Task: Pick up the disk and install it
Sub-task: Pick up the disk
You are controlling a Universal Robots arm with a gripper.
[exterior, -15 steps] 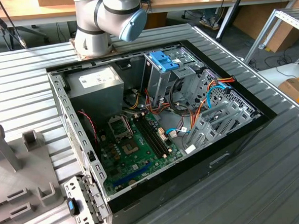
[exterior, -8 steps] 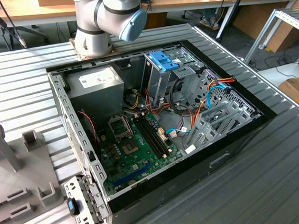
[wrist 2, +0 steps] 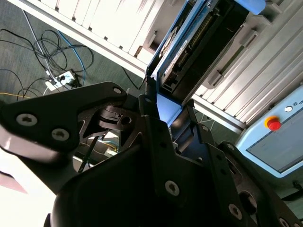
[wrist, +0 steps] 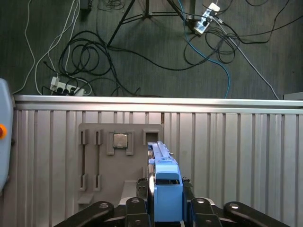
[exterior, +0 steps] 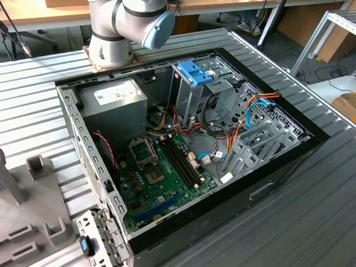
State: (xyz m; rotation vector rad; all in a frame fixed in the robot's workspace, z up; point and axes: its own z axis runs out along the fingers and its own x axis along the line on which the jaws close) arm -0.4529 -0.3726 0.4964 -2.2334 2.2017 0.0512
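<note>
In both wrist views the disk [wrist: 161,156] stands edge-on between the black fingers of my gripper [wrist: 164,191], which is shut on its blue plastic end [wrist: 166,194]. The second wrist view shows the disk [wrist 2: 189,45] as a flat dark slab with a blue rail along its edge, rising out of my gripper [wrist 2: 168,111]. It hangs above the ribbed metal table [wrist: 227,156], over a grey holder plate [wrist: 118,142]. In the exterior view the arm's base [exterior: 123,22] stands behind the open computer case [exterior: 185,145].
Inside the case are a metal drive cage with a blue latch [exterior: 193,72], a grey power-supply box [exterior: 112,98], a green motherboard [exterior: 162,177] and loose cables [exterior: 232,136]. A grey fixture [exterior: 19,204] lies at the exterior view's left. Cables and power strips [wrist: 66,85] cover the floor beyond the table edge.
</note>
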